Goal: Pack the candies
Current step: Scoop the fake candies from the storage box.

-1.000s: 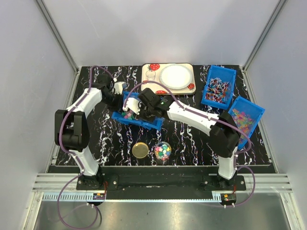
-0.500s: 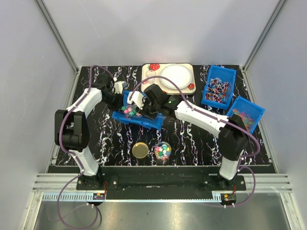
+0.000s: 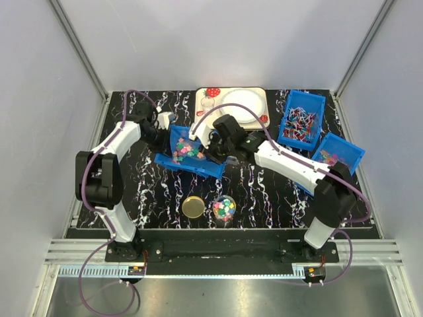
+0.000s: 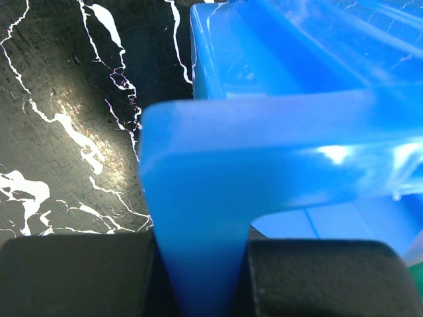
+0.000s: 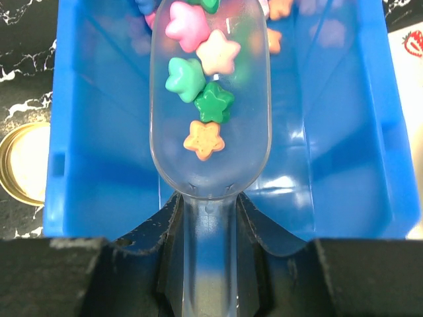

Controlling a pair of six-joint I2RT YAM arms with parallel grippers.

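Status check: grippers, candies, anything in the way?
Left gripper shut on blue bin rim, bin tilted. Right gripper shut on clear scoop, star candies in it, over bin. Nothing seen blocking the way to open jar.

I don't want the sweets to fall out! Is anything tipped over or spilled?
The blue bin is tilted, not flat: the left gripper pinches its rim and holds one side up. The right gripper holds a clear scoop with star candies in it. I see no candies spilled on the table.
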